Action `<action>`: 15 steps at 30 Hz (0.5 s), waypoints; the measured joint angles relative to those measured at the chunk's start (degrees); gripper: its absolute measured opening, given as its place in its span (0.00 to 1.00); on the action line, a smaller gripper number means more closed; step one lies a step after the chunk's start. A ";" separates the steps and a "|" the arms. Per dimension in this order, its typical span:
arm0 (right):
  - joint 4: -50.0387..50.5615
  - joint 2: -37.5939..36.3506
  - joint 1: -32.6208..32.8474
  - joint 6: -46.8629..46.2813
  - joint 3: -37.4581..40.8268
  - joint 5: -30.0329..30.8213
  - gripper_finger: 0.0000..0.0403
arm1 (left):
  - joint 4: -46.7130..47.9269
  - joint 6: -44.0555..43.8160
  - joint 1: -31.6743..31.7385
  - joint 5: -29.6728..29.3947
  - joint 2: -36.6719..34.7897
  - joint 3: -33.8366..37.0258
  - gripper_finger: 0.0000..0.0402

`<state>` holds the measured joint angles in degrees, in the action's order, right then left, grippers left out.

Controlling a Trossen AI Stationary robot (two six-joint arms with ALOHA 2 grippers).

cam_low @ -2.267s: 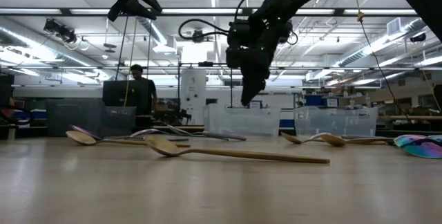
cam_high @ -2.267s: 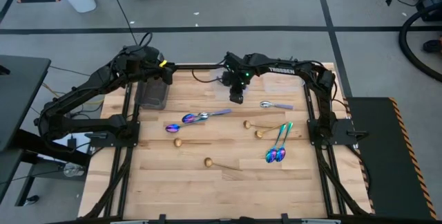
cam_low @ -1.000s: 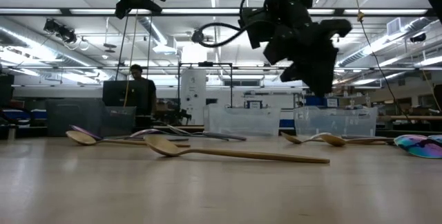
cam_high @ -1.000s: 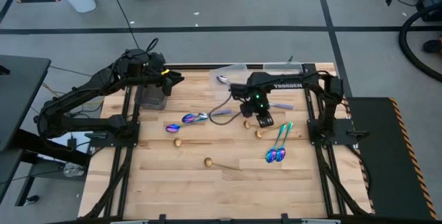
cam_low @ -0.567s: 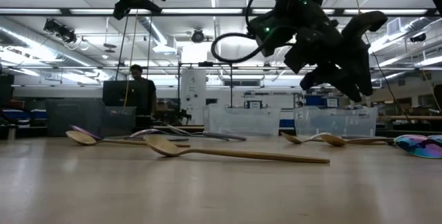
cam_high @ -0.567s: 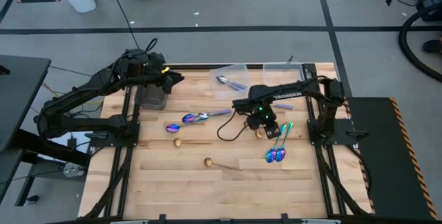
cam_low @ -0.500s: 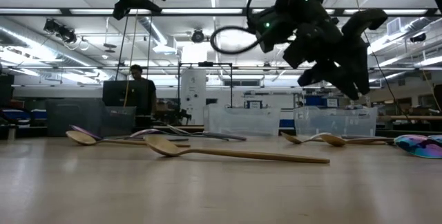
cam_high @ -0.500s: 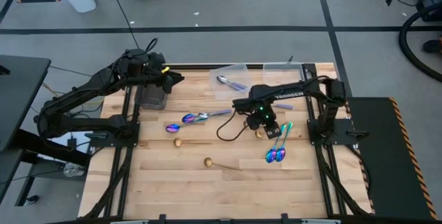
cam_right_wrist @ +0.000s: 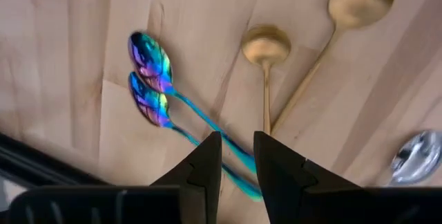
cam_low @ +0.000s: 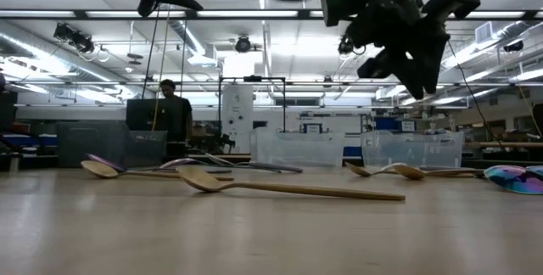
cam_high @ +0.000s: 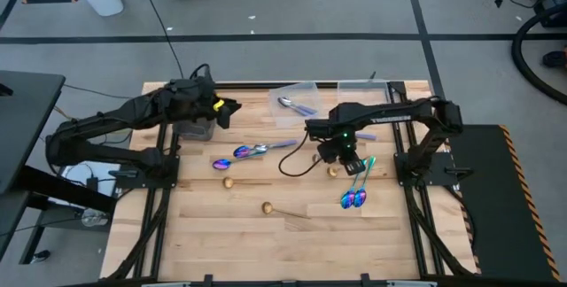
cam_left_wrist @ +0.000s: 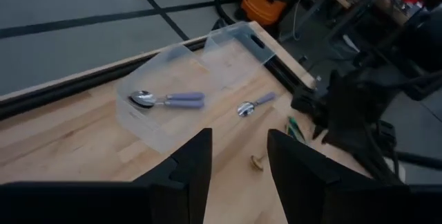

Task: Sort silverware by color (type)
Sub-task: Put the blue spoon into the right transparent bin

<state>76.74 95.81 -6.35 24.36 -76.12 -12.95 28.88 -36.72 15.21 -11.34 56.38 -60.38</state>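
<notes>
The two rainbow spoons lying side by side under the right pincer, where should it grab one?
Grip a slim handle, coming straight down. The rainbow spoons lie flat on the table, bowls nearly touching, so the handles offer more room. The right pincer hangs open over those handles.

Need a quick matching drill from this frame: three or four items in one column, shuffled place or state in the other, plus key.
Items:
1. silver spoon with lilac handle
2. pair of rainbow spoons
3. right pincer
4. left pincer

Places or states:
A. open, above the rainbow handles
B. side by side on bare wood, bowls together
C. open, at the table's far left, aimed toward the clear container
D. lying inside the clear container

Pairs: 1-D, 2-B, 3-A, 4-C
</notes>
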 joint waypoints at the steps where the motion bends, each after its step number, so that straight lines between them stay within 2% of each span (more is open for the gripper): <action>1: -0.99 -0.85 0.32 0.16 0.76 -0.03 0.24 | 0.17 -1.09 -0.92 -0.80 0.05 0.00 0.37; 10: -8.58 -9.24 3.77 3.82 13.74 -0.02 0.24 | -2.87 -9.12 -7.50 -1.76 3.59 -0.02 0.37; 15: -12.21 -11.91 5.23 5.00 18.66 1.56 0.24 | -10.76 -13.09 -9.96 -1.80 7.25 0.00 0.37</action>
<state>64.53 83.90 -1.11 29.36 -57.45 -11.39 18.12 -49.81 5.25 -13.14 63.63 -60.38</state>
